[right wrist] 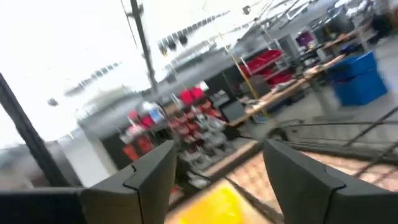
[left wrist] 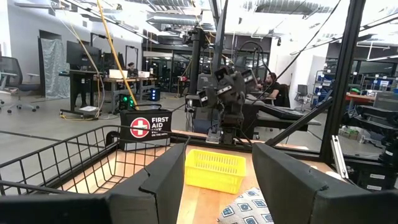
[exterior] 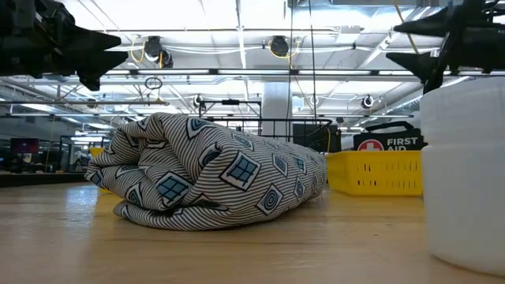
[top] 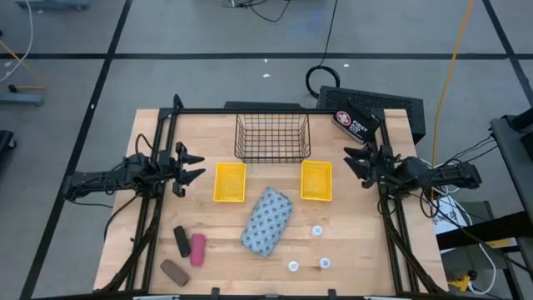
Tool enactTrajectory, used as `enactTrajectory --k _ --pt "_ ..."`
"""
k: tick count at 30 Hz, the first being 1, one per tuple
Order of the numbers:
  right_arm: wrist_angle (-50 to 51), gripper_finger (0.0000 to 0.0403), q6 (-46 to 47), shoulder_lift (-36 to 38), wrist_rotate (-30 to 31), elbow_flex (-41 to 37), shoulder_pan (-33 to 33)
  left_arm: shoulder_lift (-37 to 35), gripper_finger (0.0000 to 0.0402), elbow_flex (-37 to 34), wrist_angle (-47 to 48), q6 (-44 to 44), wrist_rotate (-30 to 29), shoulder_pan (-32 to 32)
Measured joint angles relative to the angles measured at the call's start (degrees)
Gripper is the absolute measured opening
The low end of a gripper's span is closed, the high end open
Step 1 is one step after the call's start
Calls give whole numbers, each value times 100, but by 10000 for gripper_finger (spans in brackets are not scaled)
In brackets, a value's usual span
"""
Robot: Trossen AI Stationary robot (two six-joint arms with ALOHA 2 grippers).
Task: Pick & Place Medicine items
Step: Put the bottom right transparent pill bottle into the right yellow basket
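Observation:
The blue-grey patterned pouch (top: 266, 220) lies flat on the wooden table's middle (exterior: 213, 173). Three small white bottles (top: 317, 231) (top: 293, 267) (top: 325, 263) stand to its right, toward the near edge; one looms close in the low view (exterior: 465, 173). A black piece (top: 181, 242), a pink piece (top: 198, 248) and a brown piece (top: 175, 272) lie at the near left. My left gripper (top: 193, 165) (left wrist: 219, 152) hovers open above the table's left side. My right gripper (top: 354, 160) (right wrist: 219, 146) hovers open above the right side. Neither holds anything.
Two yellow trays (top: 231, 182) (top: 316, 181) sit between the grippers, one on each side of centre. A dark wire basket (top: 272, 137) stands at the far edge behind them. A black first-aid bag (top: 358, 123) sits at the far right corner.

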State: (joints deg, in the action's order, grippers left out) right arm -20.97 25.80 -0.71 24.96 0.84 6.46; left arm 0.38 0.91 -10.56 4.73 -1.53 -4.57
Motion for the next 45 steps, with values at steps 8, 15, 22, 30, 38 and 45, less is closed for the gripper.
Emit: enactTrajectory --k 8,15,22,30,38,45 --pt "-1403 233 698 -141 -1346 0 102 -2 198 0 -1 0 -1 0" --pt "-2892 247 -134 -2023 -1921 377 1687 -2 198 0 1 0 0 -1" --pt "-2854 284 -1738 -5013 -1290 2307 3555 1 198 0 1 0 -1 -1" --pt "1131 303 -2076 -7372 123 5259 4759 -2 198 0 -7 0 -1 2" --pt "4970 292 350 -8872 786 6874 4959 -2 198 0 -3 0 -1 2" --pt "5139 288 762 -9470 480 6701 4941 -2 198 0 -1 0 -1 2"
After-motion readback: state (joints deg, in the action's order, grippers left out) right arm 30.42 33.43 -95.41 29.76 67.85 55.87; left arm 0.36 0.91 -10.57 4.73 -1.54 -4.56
